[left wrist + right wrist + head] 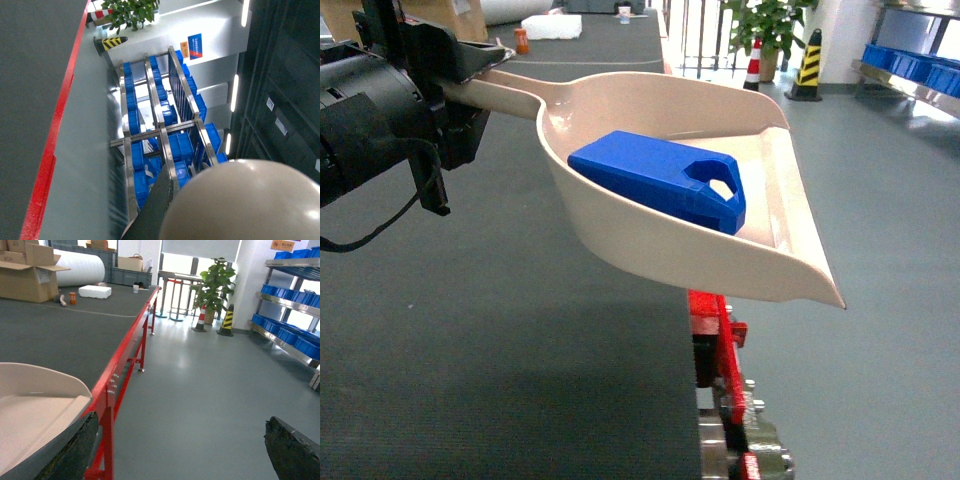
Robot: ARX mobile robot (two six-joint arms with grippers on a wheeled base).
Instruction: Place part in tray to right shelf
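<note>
Holding the tray (720, 255) level by its handle, the left hand (470, 70) keeps the part (655, 178) lying inside so it won't slide out, far from the right shelf (285, 335); the right hand (182, 445) is spread wide.

Blue jerrycan-shaped part (658, 179) lying flat in beige tray (720, 255), steel right shelf (910, 75) well apart

The surface (60, 335) is a long dark-topped bench with a red frame along its edge. At its far end lie cardboard boxes (27, 267), a large white roll (82, 267), a white foam block (95, 291), a small orange container (73, 298) and what may be a white cup (135, 288). The right shelf (292, 335) stands across the grey floor (200, 390), its steel levels bearing blue crates (280, 332).
</note>
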